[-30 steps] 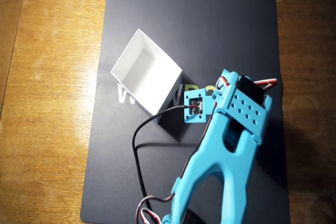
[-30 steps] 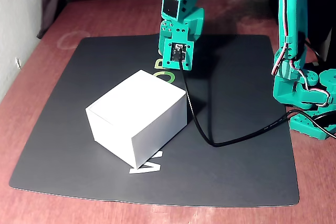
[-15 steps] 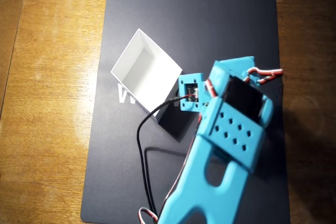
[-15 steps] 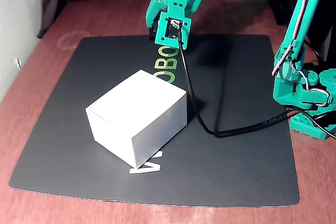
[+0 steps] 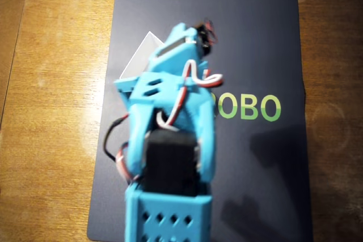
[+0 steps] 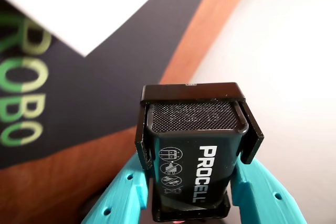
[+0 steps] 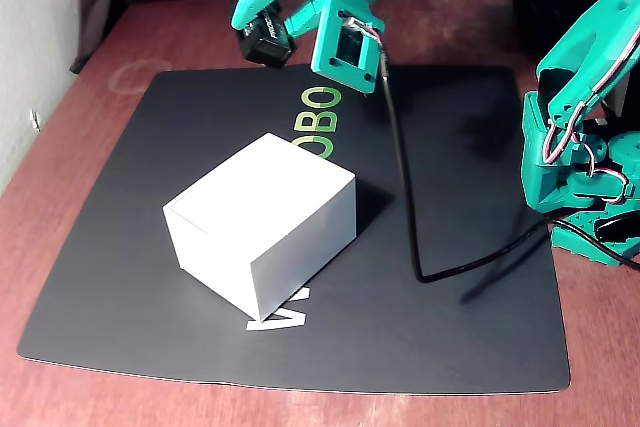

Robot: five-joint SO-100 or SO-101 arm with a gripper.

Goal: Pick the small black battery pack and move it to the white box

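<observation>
The small black battery pack (image 6: 197,145) with white "PROCELL" lettering fills the wrist view, clamped between my teal fingers (image 6: 126,195). My gripper (image 7: 256,35) is shut on the pack (image 7: 264,45) and holds it in the air, above the far part of the mat and behind the white box (image 7: 260,222). From overhead, my arm covers most of the box (image 5: 139,58). The pack's red wires (image 5: 207,28) show at the gripper's end, over the box's far right side. One corner of the box (image 6: 89,3) appears at the upper left in the wrist view.
A black mat (image 7: 130,277) with green "ROBO" lettering (image 5: 249,107) lies on the wooden table (image 5: 51,140). A black cable (image 7: 440,269) trails from the wrist across the mat to the arm's base (image 7: 585,177) at the right of the fixed view.
The gripper has risen off the mat with the battery pack and swung up and left towards the box. The box has not moved.
</observation>
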